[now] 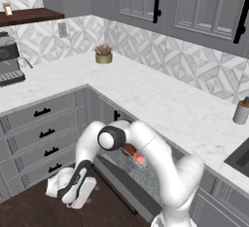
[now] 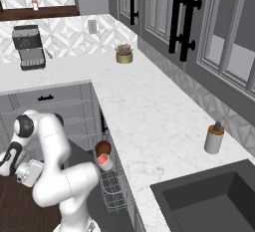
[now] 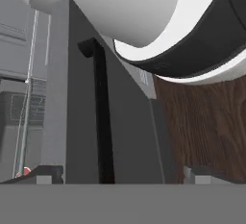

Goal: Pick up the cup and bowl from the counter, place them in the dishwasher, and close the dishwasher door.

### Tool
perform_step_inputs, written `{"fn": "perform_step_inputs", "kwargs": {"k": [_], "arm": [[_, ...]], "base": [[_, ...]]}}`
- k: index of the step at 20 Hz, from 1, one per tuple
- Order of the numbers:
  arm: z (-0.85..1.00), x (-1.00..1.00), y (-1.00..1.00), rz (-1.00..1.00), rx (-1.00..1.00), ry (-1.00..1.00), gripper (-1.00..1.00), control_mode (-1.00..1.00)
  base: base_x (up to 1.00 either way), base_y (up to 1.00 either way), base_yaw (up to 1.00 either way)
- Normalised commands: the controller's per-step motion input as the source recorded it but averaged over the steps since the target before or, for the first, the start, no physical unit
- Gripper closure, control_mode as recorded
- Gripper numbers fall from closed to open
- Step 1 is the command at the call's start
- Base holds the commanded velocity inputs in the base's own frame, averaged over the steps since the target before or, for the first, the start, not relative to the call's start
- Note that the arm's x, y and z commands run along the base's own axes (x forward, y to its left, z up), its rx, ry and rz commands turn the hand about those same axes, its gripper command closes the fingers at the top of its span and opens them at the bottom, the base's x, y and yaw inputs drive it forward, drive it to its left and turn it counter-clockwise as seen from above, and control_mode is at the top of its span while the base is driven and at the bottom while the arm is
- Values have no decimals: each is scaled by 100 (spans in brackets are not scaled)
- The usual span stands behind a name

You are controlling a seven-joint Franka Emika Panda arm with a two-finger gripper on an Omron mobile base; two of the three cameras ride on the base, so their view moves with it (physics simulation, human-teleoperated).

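Observation:
The dishwasher door (image 1: 119,184) hangs open below the white marble counter (image 1: 146,89), its dark inner face up. In the grey wire rack (image 2: 112,188) stand the brown bowl (image 1: 129,149) (image 2: 103,148) and, beside it, the cup (image 1: 140,158) (image 2: 104,161) with its salmon-red inside. My arm bends low to the left of the rack. My gripper (image 1: 78,199) (image 3: 125,177) is open near the floor. In the hand view its two fingertips (image 3: 48,175) stand wide apart on either side of the door's edge (image 3: 81,122), holding nothing.
Grey drawers (image 1: 44,128) with black handles stand left of the door, over a dark wood floor (image 3: 206,122). On the counter are a potted plant (image 1: 103,54), a coffee machine (image 1: 9,58) and a soap dispenser (image 2: 214,139) by the sink (image 2: 209,201).

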Motion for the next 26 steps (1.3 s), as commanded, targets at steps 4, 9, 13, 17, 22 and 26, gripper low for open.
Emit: {"fn": "perform_step_inputs", "kwargs": {"k": [4, 9, 13, 17, 22, 26], "arm": [[-73, 25, -21, -1, -11, 0, -100, -100], [-25, 17, -49, -1, -6, 0, -100, -100], [-22, 20, -29, -3, -11, 0, -100, -100], [-13, 21, -33, -5, -15, 0, -100, -100], [-14, 18, -41, -6, -18, 0, -100, -100], [-2, 0, -49, -3, -16, 0, -100, -100]], "base": [[0, 0, 0], [0, 0, 0], [0, 0, 0], [0, 0, 0], [0, 0, 0], [0, 0, 0]]}}
